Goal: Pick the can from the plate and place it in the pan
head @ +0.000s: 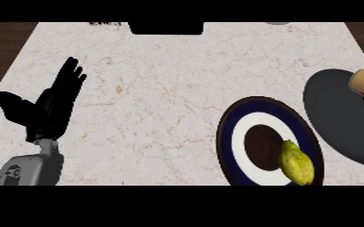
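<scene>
The left hand [53, 101] is resting at nine o'clock on the pale marbled counter [156, 86], black fingers straight and spread wide, holding nothing. At four o'clock a round plate [235, 146], ringed dark blue, white and brown, is carrying a bumpy yellow-green fruit [295, 162] rather than a can. The smooth dark pan [331, 110] is lying at three o'clock, just beside the plate.

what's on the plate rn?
On the plate only a yellow-green fruit shows, lying on its lower right part and reaching over the blue ring. No can is visible on it. The fruit covers the plate surface beneath it.
</scene>
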